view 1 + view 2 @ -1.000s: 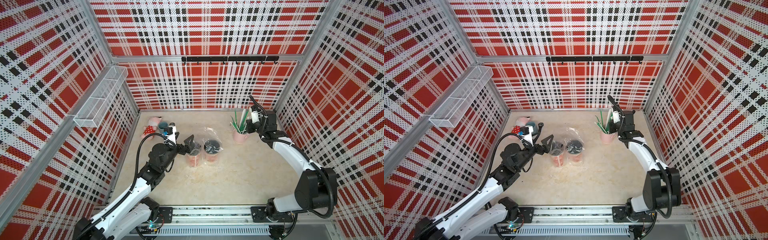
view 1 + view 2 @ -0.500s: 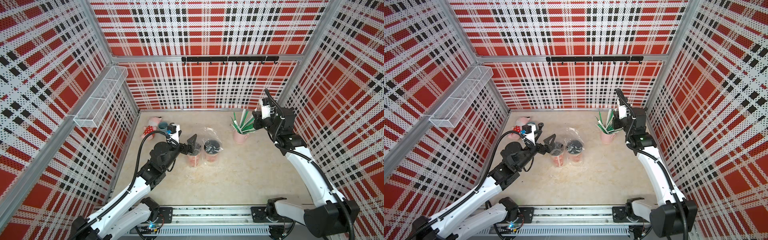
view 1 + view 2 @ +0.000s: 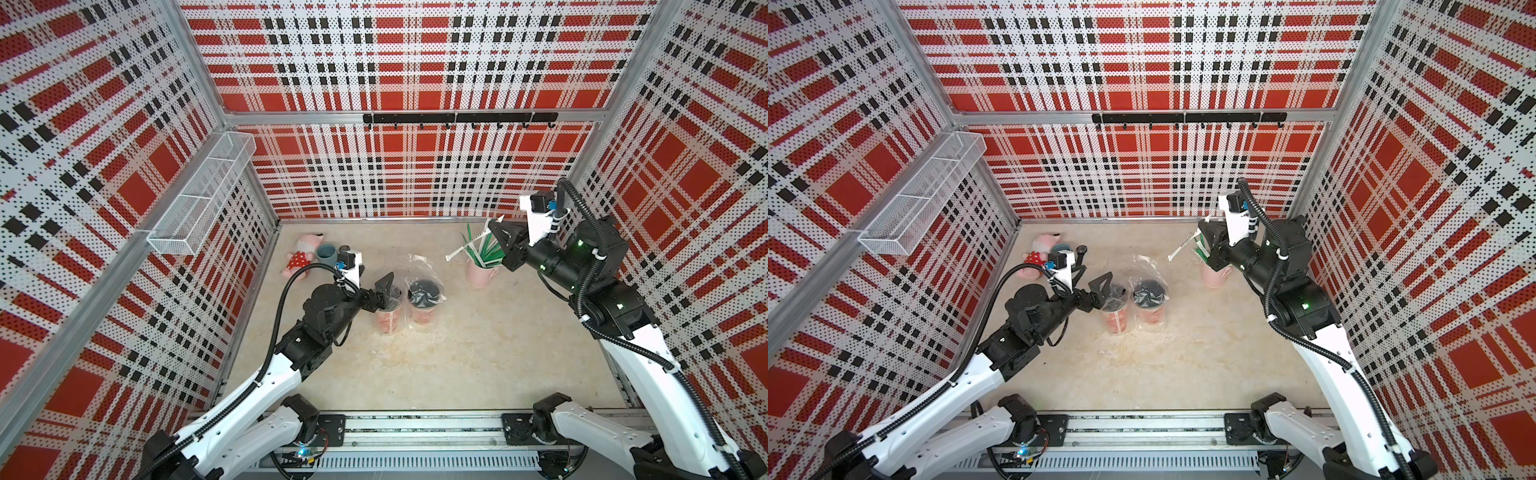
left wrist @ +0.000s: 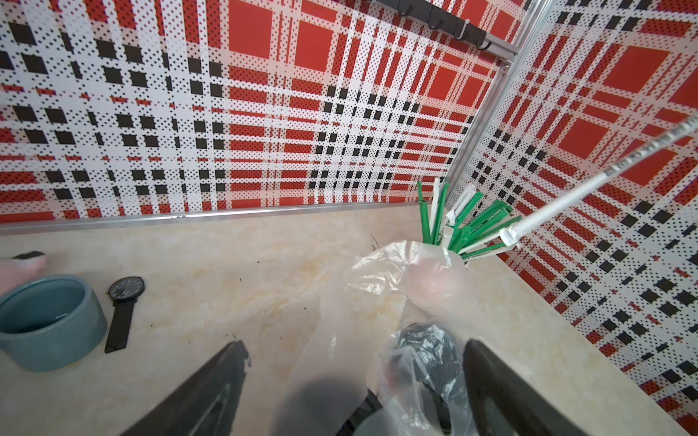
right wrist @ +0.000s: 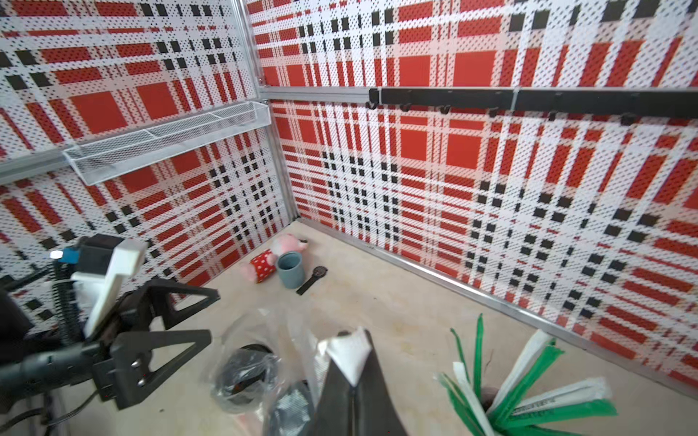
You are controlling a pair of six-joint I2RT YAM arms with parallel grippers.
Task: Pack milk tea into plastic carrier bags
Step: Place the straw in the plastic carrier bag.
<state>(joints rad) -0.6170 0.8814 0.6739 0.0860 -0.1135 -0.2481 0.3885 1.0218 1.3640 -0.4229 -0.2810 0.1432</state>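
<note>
Milk tea cups (image 3: 423,318) stand inside clear carrier bags (image 3: 420,266); pink cup (image 3: 480,273) holds straws (image 3: 487,250). Left gripper (image 3: 386,293) gapes, right gripper (image 3: 495,227) pinches a straw (image 3: 465,247). Beige table (image 3: 457,365), plaid walls (image 3: 415,166).

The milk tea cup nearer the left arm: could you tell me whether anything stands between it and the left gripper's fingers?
Only its own carrier bag: clear film wraps that cup and bunches over its top, between the open left gripper fingers. Nothing else visible is in the way.
</note>
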